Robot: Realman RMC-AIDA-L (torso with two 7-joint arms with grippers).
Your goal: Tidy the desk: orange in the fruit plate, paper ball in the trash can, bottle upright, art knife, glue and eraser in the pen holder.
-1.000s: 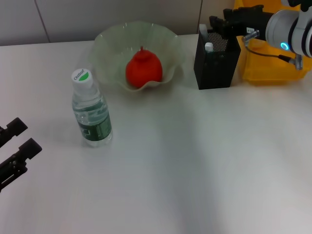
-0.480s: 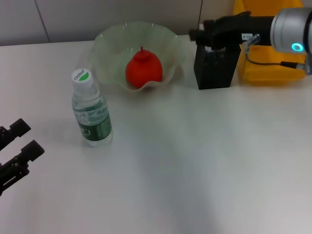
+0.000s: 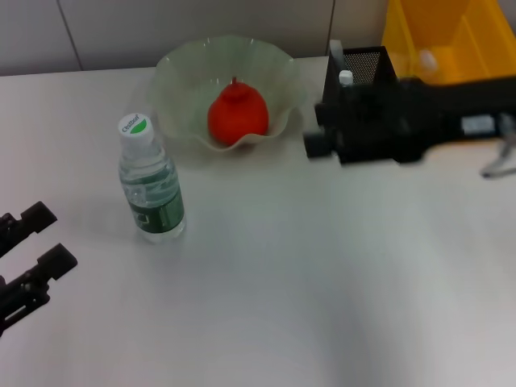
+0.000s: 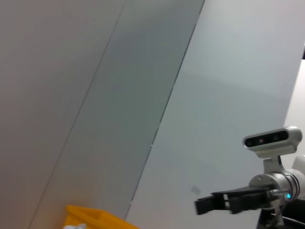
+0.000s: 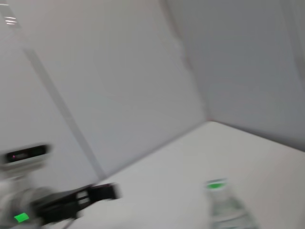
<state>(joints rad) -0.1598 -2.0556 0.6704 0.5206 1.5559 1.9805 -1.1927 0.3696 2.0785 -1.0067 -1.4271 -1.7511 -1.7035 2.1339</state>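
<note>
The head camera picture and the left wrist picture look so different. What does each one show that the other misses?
Of the two, only the head view shows the red-orange round orange in the pale-green scalloped fruit plate, the upright clear plastic bottle, the black mesh pen holder and the left gripper, low at the left edge. The left wrist view shows grey wall panels and the robot's right wrist camera. Both show the yellow plastic trash can and the right gripper.

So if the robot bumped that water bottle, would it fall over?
Probably it could tip: the bottle stands tall and narrow on the table. The water visible inside likely makes it heavier and steadier. If it fell, its round body would probably roll. Neither gripper is near it now.
</note>
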